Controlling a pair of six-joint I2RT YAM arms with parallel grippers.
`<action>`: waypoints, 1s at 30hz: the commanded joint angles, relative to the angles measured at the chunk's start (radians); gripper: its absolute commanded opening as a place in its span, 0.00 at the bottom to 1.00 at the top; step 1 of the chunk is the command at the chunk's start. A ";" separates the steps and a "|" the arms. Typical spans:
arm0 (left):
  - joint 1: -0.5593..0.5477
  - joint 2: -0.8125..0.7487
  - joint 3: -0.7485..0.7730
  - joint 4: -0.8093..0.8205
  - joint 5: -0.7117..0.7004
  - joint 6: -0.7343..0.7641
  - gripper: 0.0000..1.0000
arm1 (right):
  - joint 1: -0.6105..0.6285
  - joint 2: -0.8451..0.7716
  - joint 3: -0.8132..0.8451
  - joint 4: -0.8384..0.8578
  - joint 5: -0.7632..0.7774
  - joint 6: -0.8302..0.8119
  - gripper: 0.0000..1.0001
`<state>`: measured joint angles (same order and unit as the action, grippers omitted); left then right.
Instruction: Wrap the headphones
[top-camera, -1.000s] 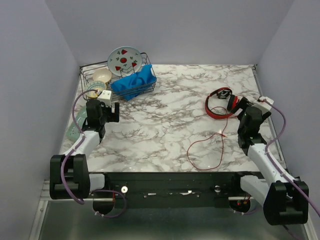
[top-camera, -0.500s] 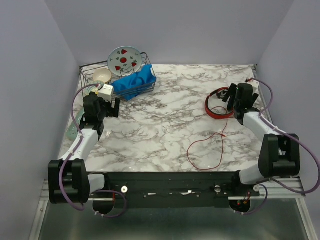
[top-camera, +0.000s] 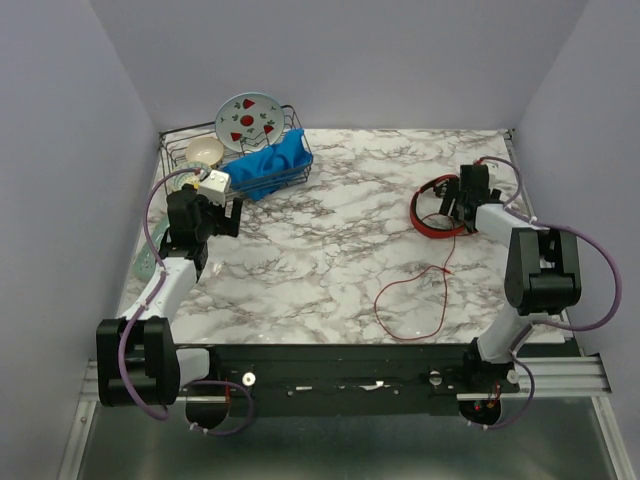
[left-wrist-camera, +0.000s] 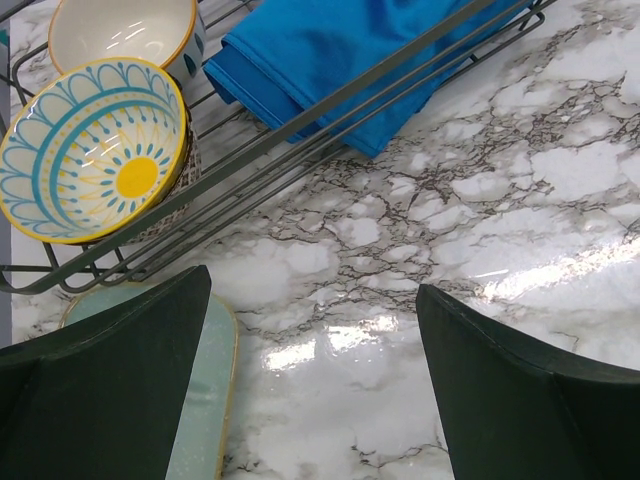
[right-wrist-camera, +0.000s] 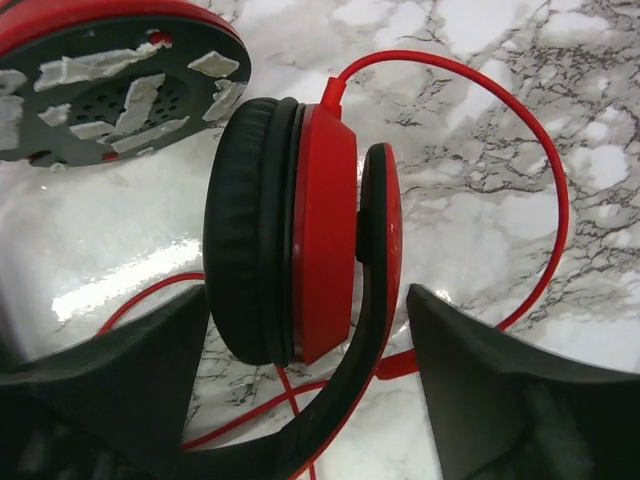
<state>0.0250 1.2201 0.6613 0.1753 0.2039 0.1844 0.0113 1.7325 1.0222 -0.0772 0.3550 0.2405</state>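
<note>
The red over-ear headphones (top-camera: 438, 208) with black pads lie on the white marble-patterned table (top-camera: 340, 230) at its far right. Their long thin red cable (top-camera: 412, 300) trails toward the near edge in a loose loop. The right gripper (top-camera: 462, 196) hovers right over them, its fingers (right-wrist-camera: 100, 385) spread on either side of one ear cup (right-wrist-camera: 300, 265) and not closed on it. The left gripper (top-camera: 226, 214) hangs with its fingers apart, holding nothing, near a grey wire dish rack (top-camera: 185, 150). The rack holds a folded blue cloth (top-camera: 268, 166) and a yellow-and-blue patterned bowl (left-wrist-camera: 95, 150).
</note>
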 joint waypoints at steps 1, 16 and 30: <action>0.003 -0.017 0.026 -0.023 0.061 0.023 0.99 | -0.004 0.055 0.059 -0.036 0.024 -0.095 0.66; -0.061 -0.011 0.247 -0.267 0.364 0.108 0.91 | 0.182 -0.188 -0.045 0.178 -0.094 -0.625 0.24; -0.319 0.024 0.601 -0.527 0.390 0.231 0.96 | 0.452 -0.349 0.190 -0.026 -1.024 -0.810 0.18</action>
<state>-0.2501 1.2270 1.2110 -0.2512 0.5556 0.3866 0.4274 1.4132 1.1217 -0.0406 -0.3141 -0.5213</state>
